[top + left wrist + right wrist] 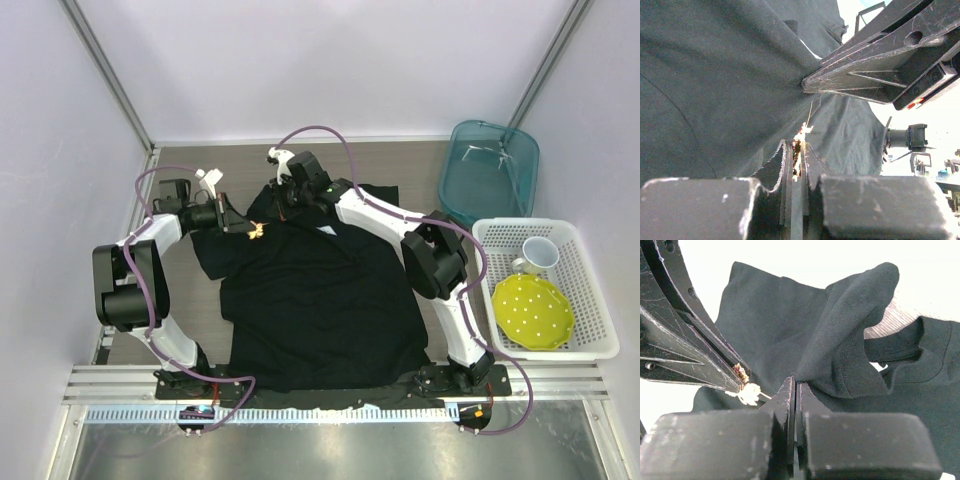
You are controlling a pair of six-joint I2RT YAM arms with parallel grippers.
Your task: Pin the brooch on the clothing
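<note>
Bright, even light — glaring white wrist backgrounds, clothing [790,325] detail perhaps murky.

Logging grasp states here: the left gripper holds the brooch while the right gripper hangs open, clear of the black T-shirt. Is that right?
Not quite. The right gripper is shut, pinching a raised fold of the black T-shirt; the right wrist view shows it. The left gripper does hold the brooch.

A robotics lab cell is showing itself: white panels [300,60] and aluminium posts [105,65] are enclosing the bench [400,165], with the left arm [130,280] and right arm [440,265] sitting bolted to a metal rail [560,382].
</note>
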